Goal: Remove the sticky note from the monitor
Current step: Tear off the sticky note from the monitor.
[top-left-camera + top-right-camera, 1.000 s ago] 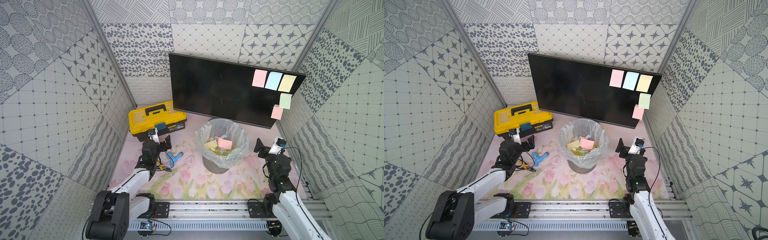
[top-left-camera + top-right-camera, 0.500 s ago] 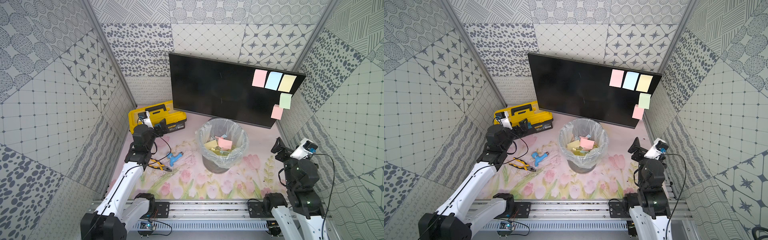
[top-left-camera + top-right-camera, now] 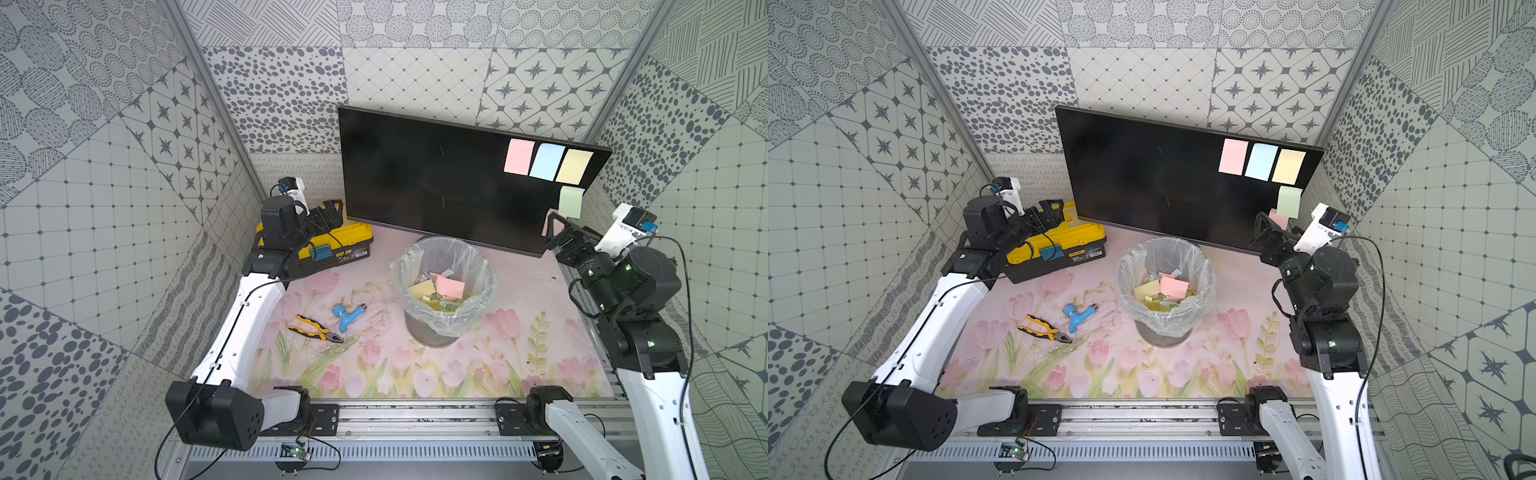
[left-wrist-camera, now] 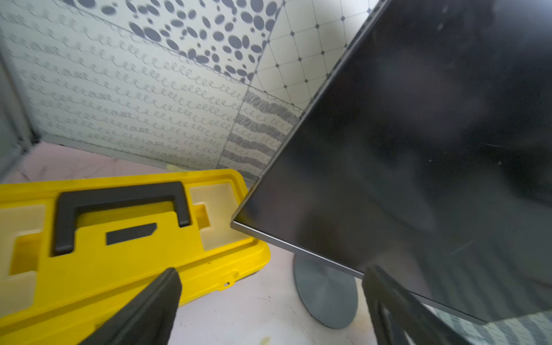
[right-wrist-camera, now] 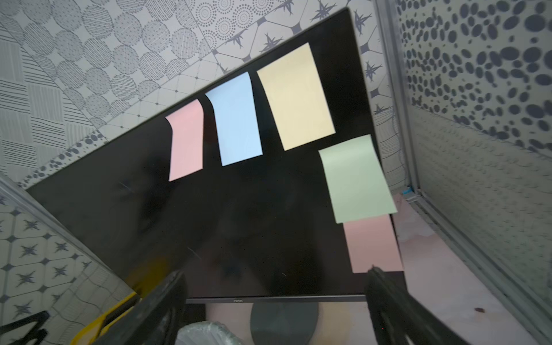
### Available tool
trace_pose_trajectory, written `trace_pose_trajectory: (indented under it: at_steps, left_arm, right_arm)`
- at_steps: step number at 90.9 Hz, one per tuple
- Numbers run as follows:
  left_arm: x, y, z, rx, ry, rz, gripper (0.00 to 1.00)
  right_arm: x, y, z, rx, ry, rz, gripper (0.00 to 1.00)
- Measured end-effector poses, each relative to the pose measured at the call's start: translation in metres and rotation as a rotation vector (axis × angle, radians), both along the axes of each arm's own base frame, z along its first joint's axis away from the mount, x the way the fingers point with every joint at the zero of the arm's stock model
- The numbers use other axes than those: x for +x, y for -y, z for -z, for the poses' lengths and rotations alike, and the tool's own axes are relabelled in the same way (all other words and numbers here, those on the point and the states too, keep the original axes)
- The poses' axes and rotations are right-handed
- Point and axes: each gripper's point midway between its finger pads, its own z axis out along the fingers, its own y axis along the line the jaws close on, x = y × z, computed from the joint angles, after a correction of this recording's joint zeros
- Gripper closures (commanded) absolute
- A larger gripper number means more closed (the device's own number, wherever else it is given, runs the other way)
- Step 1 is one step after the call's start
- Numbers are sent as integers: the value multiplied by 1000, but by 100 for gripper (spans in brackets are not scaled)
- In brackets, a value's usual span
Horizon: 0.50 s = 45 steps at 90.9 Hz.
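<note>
On the flower-printed table (image 3: 374, 374), nearest the rail, yellow-handled pliers (image 3: 318, 330) lay just beside a blue plastic fitting (image 3: 347, 316). Farther in stood a lined waste bin (image 3: 432, 336) with loose coloured notes in it. Past that, on the left, a yellow toolbox (image 3: 353, 237) sat closed next to the monitor's lower corner, and the left gripper (image 3: 330, 212) hung above its lid, jaws spread wide and empty, aimed at that corner. On the other side the right gripper (image 3: 559, 226) hovered close before the lower right corner of the monitor (image 3: 428, 183), its jaws also spread wide with nothing between them. The monitor stood upright on a round foot at the back of the table, its dark face carrying five sticky notes: a pink note (image 3: 518, 156), a blue note (image 3: 548, 162) and a yellow note (image 3: 575, 166) in a row along the top right, a green note (image 3: 571, 201) under the yellow one at the right edge, and a lower pink note (image 5: 370, 242) below the green one, nearest the right gripper.
</note>
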Motion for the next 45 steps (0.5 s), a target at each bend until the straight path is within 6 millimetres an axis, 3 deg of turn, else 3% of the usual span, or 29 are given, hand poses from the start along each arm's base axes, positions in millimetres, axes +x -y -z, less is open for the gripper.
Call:
trace_pose_trajectory:
  at_steps: [21, 33, 45]
  left_arm:
    - [4, 60, 11, -184, -139, 263, 8]
    - [-10, 99, 3, -242, -173, 431, 14]
    - [-32, 136, -3, -261, -206, 575, 23]
  right_arm:
    - [43, -40, -22, 286, -11, -216, 12]
    - [60, -50, -27, 440, -28, -268, 18]
    - [63, -50, -40, 522, -26, -274, 20]
